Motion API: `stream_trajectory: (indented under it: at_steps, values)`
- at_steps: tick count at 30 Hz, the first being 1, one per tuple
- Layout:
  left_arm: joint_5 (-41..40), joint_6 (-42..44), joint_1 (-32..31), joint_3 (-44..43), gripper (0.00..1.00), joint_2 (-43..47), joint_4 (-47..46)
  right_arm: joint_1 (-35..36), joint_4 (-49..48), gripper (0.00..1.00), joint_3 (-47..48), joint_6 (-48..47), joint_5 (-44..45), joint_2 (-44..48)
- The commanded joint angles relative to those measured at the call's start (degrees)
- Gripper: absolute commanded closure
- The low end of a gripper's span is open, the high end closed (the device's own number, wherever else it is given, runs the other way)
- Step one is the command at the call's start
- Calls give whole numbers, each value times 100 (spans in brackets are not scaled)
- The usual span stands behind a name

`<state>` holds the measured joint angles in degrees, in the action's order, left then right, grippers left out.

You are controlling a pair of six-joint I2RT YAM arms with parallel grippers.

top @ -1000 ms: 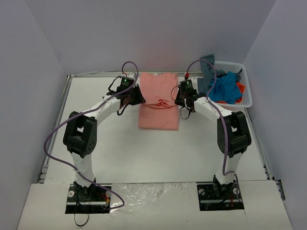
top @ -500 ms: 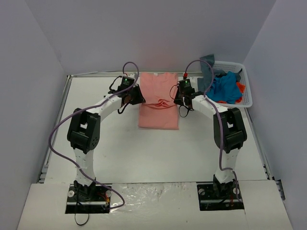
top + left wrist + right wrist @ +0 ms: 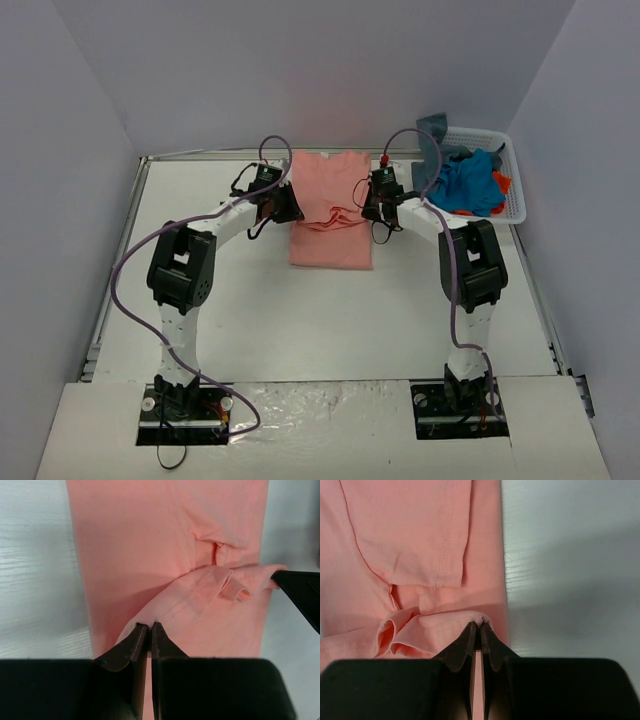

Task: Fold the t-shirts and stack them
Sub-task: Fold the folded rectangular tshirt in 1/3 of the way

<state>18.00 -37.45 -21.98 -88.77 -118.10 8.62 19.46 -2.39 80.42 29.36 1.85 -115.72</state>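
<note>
Big white table [image 3: 300,310], and the salmon-pink cotton t-shirt [image 3: 330,240] lies top-centre of the overhead view, narrowed into a strip. The white plastic lattice basket [image 3: 514,205] at upper right holds crumpled blue, grey and orange t-shirts [image 3: 468,185]. The left gripper [image 3: 146,630] and right gripper [image 3: 479,627] are each pinched tight on a lifted edge of the pink one. If either pinch slips, or the arms travel unevenly, I reckon the fold lands crooked.

Lab enclosure: bare grey walls [image 3: 300,70], white table [image 3: 300,320]
</note>
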Motion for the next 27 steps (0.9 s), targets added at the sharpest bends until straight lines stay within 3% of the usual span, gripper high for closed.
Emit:
stream_trajectory:
  at_steps: [1,7,9,13,15,27]
  values:
    - [72,80,62,-263,96,7,-159,-30,-42,100,272,-98,-9,-82]
    - [54,80,80,-272,90,-64,-124,-30,-42,98,342,-106,-61,-205]
    - [55,80,80,-281,81,-81,-124,-30,-42,96,369,-98,-97,-267]
    - [37,107,88,-281,61,-108,-115,-30,-42,68,439,-98,-97,-337]
    - [2,115,88,-298,52,-108,-106,-30,-33,65,483,-98,-114,-363]
    - [-156,186,150,-474,46,112,96,-30,-16,55,668,-115,-114,-258]
